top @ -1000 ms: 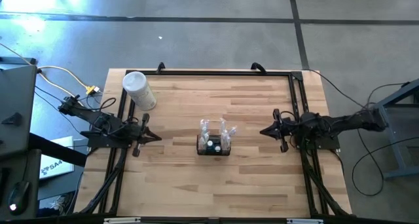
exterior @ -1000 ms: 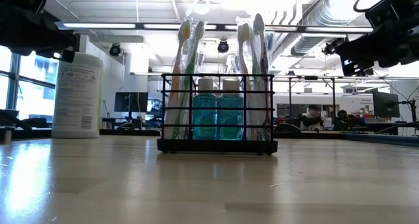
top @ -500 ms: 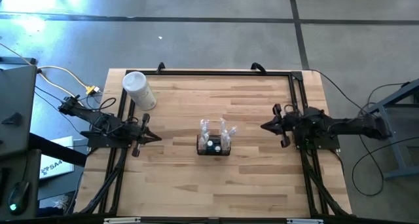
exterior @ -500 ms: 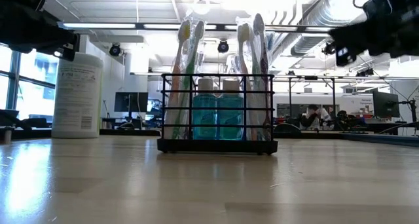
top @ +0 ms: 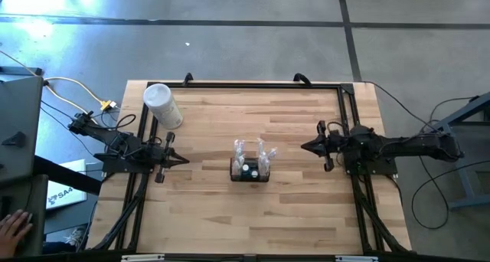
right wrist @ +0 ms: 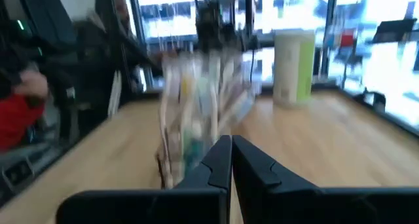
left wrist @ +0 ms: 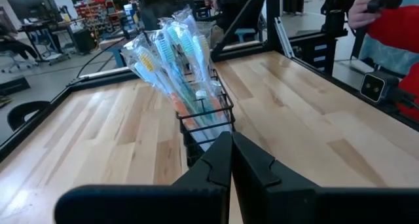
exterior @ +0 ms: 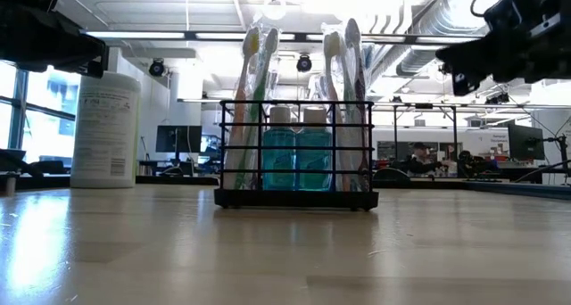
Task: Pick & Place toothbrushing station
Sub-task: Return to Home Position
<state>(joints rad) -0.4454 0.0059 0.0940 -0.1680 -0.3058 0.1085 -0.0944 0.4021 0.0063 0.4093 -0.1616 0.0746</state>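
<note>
1. Table [top: 306, 208]: both grippers hang over it, one near each side edge.
2. White container [top: 163, 106]: off to the left gripper's side, well apart from it.
3. Toothbrushing station [top: 249, 170]: upright between your two grippers, touching neither.
4. Left gripper [top: 184, 162], right gripper [top: 304, 148]: both clenched on nothing.
5. Toothbrushes [exterior: 254, 100]: tall and leaning. A low sweep by either gripper would likely clip them and tip the station.
</note>
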